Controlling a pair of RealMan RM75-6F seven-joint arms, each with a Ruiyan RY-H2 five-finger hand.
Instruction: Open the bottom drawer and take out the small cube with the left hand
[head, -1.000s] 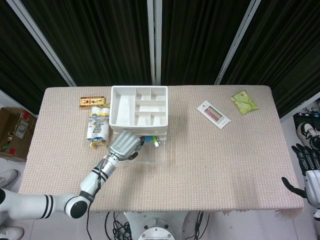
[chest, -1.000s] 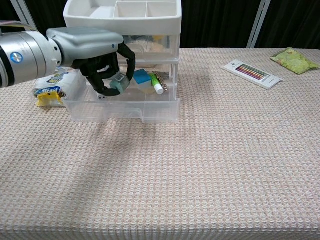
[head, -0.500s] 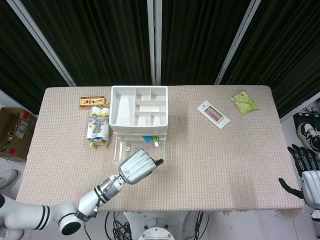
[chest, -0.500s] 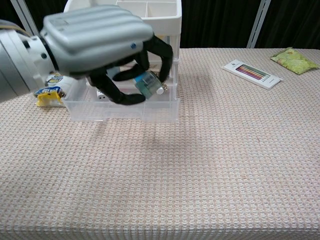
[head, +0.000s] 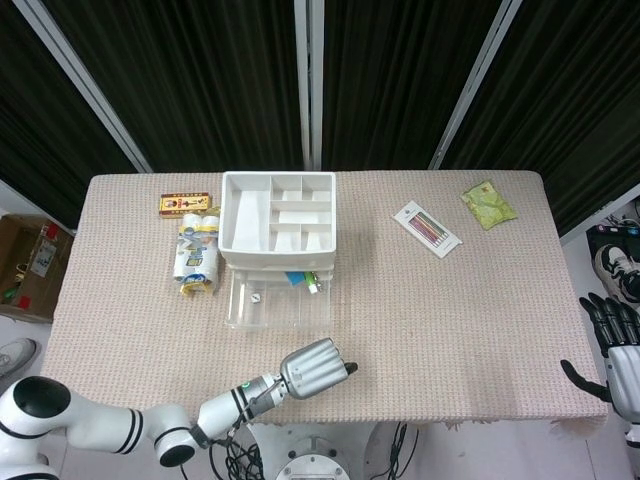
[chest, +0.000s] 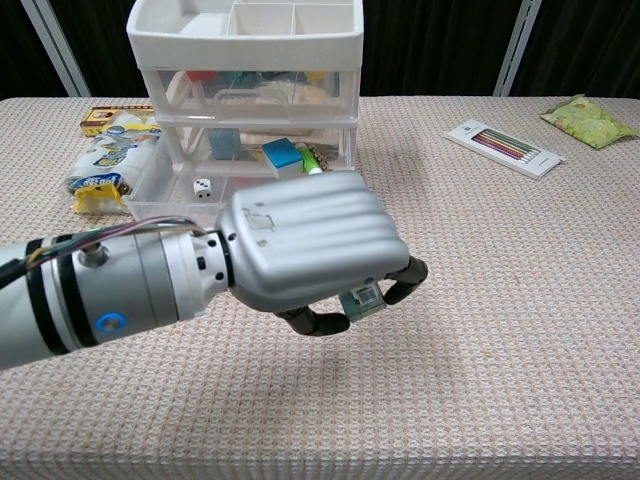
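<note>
Near the tabletop's (head: 450, 320) far-left corner a flat orange-and-red box (head: 184, 204) lies beside a yellow-and-blue printed packet (head: 195, 258), which rests against the left side of the drawer unit (head: 278, 222), a white-topped organiser tray over clear plastic drawers set at the far edge, left of centre. The bottom drawer (head: 278, 303) stands pulled out toward the near edge; inside it the chest view shows a white die (chest: 202, 186), a blue block (chest: 283, 157) and a green-and-white tube (chest: 310, 160). In front of the open drawer, close to the near edge, the left hand (chest: 310, 250) hangs above the cloth with its back upward and its dark fingers (chest: 405, 278) curled under; they grip the small cube (chest: 361, 299), a teal-sided piece showing just below the palm, clear of the drawer and off the surface. To the right of centre, toward the far edge, a flat pack of coloured pencils (head: 427, 228) lies at an angle, and a green crinkled packet (head: 488, 204) sits by the far-right corner. Beyond the right edge of the tabletop the right hand (head: 620, 350) is seen in the head view only, holding nothing, its black fingers extended and apart.
</note>
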